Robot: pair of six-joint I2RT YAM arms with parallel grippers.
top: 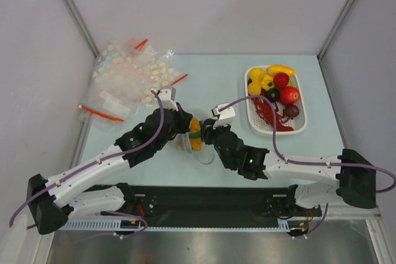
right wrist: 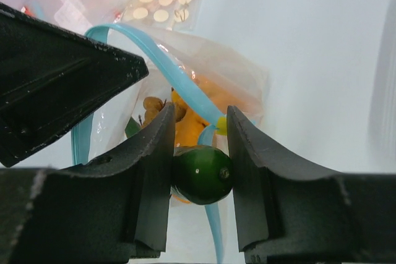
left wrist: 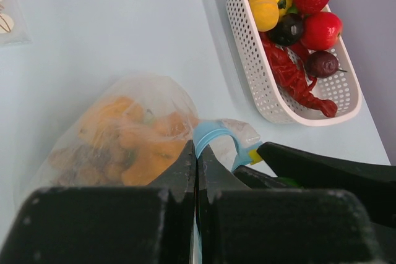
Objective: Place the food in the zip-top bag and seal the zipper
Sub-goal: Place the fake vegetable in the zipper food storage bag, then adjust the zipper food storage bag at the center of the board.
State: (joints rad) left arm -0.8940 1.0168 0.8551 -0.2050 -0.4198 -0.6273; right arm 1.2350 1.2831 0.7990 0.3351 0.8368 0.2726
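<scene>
The clear zip-top bag lies mid-table with orange food inside; it also shows in the top view and the right wrist view. My left gripper is shut on its light blue zipper and holds the mouth up. My right gripper is shut on a glossy green fruit right at the bag's open mouth, beside the blue zipper. In the top view the two grippers meet over the bag, left gripper and right gripper.
A white perforated tray at the right holds yellow, red and dark purple food; it also shows in the left wrist view. A heap of other clear bags with red strips lies at the back left.
</scene>
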